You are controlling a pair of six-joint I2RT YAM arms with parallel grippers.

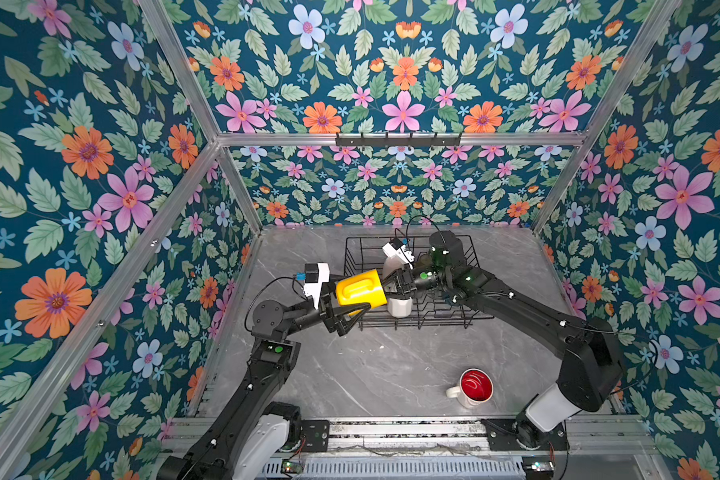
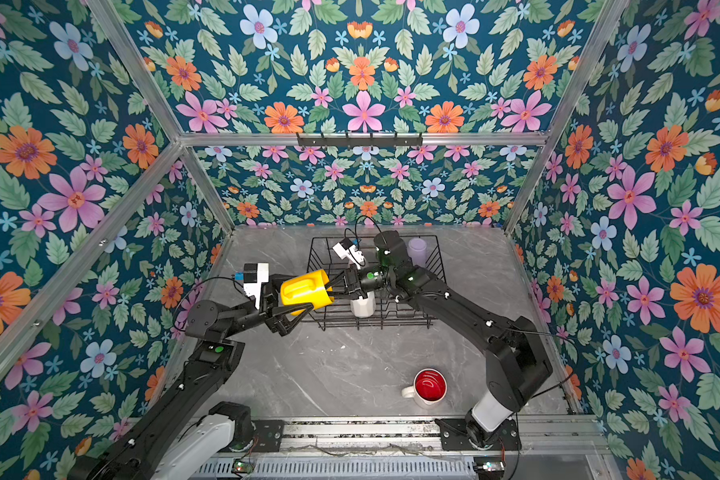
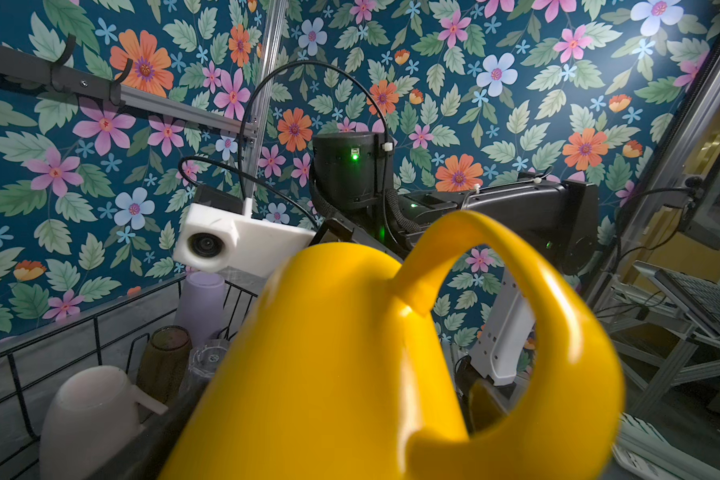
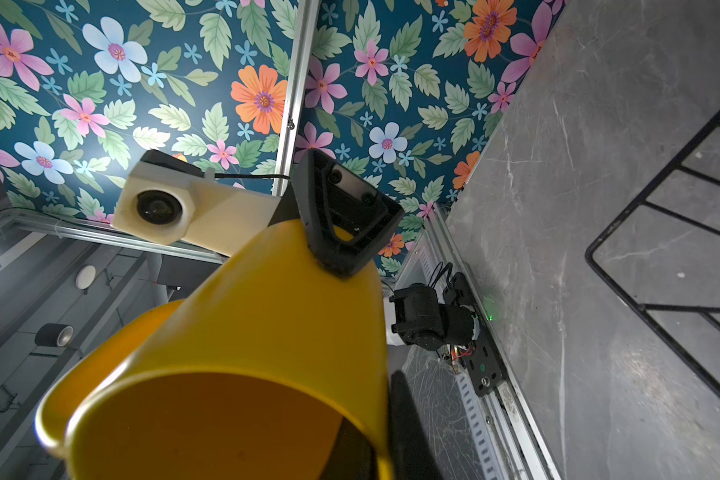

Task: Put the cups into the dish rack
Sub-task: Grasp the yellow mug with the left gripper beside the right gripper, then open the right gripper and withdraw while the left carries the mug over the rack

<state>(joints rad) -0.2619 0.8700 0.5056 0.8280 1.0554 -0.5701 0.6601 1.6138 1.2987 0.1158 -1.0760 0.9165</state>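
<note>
Two tools meet at yellow mug [image 1: 358, 289], held sideways by 8 o'clock corner of dish rack [image 1: 429, 324]. Closed right tool [image 1: 385, 288] pinches its rim; left tool [image 1: 352, 297] stands wide astride its base.

A robotics lab cell — an aluminium-extrusion frame [image 1: 275, 139] hung with floral wallpaper panels [image 1: 400, 62] encloses a marble-look tabletop [image 1: 371, 365]; just outside that frame, a laptop [image 3: 707, 303] on a metal bench [image 3: 661, 332].

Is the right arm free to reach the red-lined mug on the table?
Probably not yet: the right gripper is shut on the yellow mug. The red-lined mug stands upright on the table near that arm's base with nothing around it, so once freed the way looks open.
</note>
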